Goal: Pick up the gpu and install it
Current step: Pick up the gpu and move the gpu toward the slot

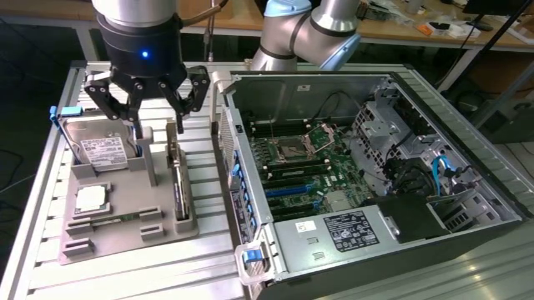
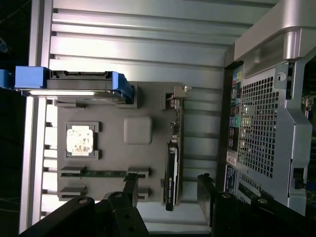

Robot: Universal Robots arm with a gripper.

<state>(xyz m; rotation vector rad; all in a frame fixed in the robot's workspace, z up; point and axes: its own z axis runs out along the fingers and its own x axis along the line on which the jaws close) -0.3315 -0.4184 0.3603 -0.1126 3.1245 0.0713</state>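
Fingers point(image 2: 205, 192) stand wide above the upright gpu point(image 2: 171, 177); a clean grasp likely needs its slim edge centred between them.

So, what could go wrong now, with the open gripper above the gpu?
The gpu stands edge-on and thin; the open gripper could close off-centre and tilt it. One finger hangs over a bracket of the gray holder and might strike it going down. The other is close to the computer case.

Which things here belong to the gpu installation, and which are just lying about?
Job: gpu, open gripper over it, computer case.
Lying about: hard drive, processor, memory stick, in the grey holder.
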